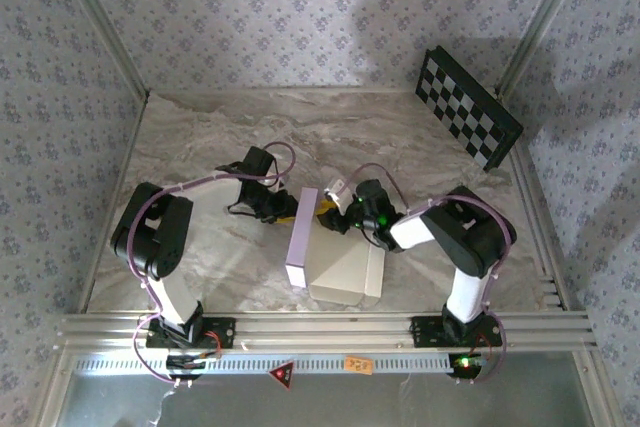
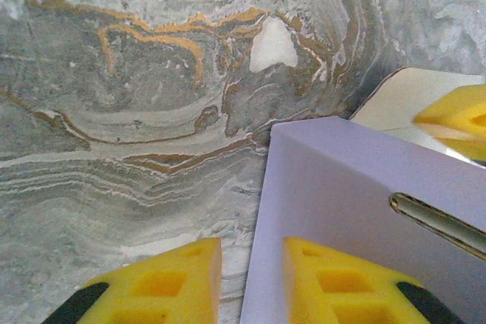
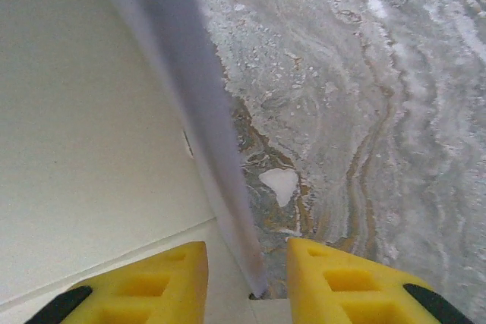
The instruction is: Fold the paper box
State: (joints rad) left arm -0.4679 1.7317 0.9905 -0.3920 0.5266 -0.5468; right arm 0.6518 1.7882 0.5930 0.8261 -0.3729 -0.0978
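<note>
**Hidden or unclear**
- Top view: the left tool (image 1: pixel 283 209) and right tool (image 1: pixel 328 209) meet at the far end of the box (image 1: pixel 345 267). Wrist housings and cables cover the tips and the box's far edge, so the jaw stance cannot be read there.
- Left wrist view: the fingers (image 2: pixel 163 286) of the left tool (image 2: pixel 252 252) are cut off by the bottom edge. They stand apart, released, with bare table (image 2: pixel 114 149) showing in part of the gap. The corner edge of the lilac wall (image 2: pixel 342 180) runs down into that gap. Whether a pad touches the card cannot be told.
- Same view: another yellow pad (image 2: pixel 456 115) beyond the wall is cropped at the right edge and blurred.
- Right wrist view: the right tool (image 3: pixel 247 252) straddles the wall (image 3: pixel 190 73), which is seen nearly edge-on and blurred. A gap shows on each side of the card, so the tool is released and grasps nothing.

**Location**
- The box lies on the table between the two arms, toward the near edge.
- Its long left wall (image 1: pixel 300 242) stands upright.

**Materials and shapes**
- Box: thin matte card, cream-white inside (image 3: pixel 76 111) and pale lilac outside, with flat panels and straight creases.
- Slot (image 2: pixel 437 221): narrow with a rounded end, cut into the lilac face.
- Table: marbled grey and white with ochre veins and one white patch (image 2: pixel 273 45).
- Pads: yellow, moulded with recessed pockets.
- Checkerboard (image 1: pixel 468 107): a flat, black-edged panel at the far right corner.
</note>
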